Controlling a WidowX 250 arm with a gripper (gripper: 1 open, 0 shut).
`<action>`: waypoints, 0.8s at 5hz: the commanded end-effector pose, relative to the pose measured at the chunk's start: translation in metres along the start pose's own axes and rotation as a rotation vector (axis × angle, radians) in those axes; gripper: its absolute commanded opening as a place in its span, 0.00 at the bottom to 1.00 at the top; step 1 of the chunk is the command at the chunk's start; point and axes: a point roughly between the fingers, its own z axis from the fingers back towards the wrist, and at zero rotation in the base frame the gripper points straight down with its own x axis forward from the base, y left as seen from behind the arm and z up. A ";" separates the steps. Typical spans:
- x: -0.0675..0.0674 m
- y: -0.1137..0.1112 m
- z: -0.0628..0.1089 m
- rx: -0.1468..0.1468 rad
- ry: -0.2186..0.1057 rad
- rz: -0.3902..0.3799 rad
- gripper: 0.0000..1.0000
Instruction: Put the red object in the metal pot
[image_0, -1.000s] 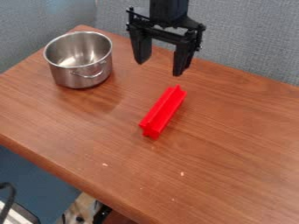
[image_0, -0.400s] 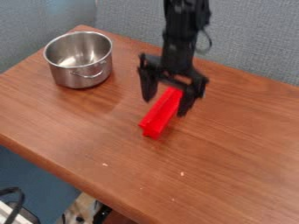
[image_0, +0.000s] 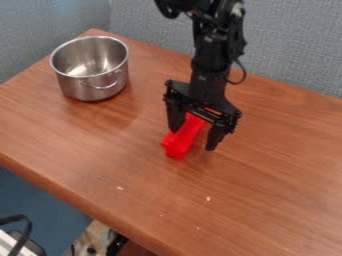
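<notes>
- Red, long and rectangular, the plain matte bar-shaped block lies flat on the wooden table, a little right of the middle; it runs diagonally, its near end pointing to the lower left and its far end hidden behind the gripper
- black two-fingered gripper points straight down over the far half of this red block; its fingers are spread wide, one finger on the left side of the block and the other on the right side, so the block passes between them; the fingertips are low, close to the table surface; whether they touch the block I cannot tell; the block is not lifted
- black robot arm rises from the gripper to the top edge of the picture, with a thin cable along it
- small round shiny steel pot with straight sides and a rolled rim stands upright near the far left corner of the table, well apart from the block and the gripper; its inside looks bare
- brown wooden table has a smooth, slightly glossy top; behind it is a grey-blue wall
</notes>
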 end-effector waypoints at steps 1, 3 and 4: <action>0.008 -0.006 -0.005 -0.011 -0.021 -0.013 1.00; 0.006 -0.004 -0.015 -0.023 -0.014 -0.046 0.00; -0.002 0.002 -0.017 -0.019 -0.003 -0.087 0.00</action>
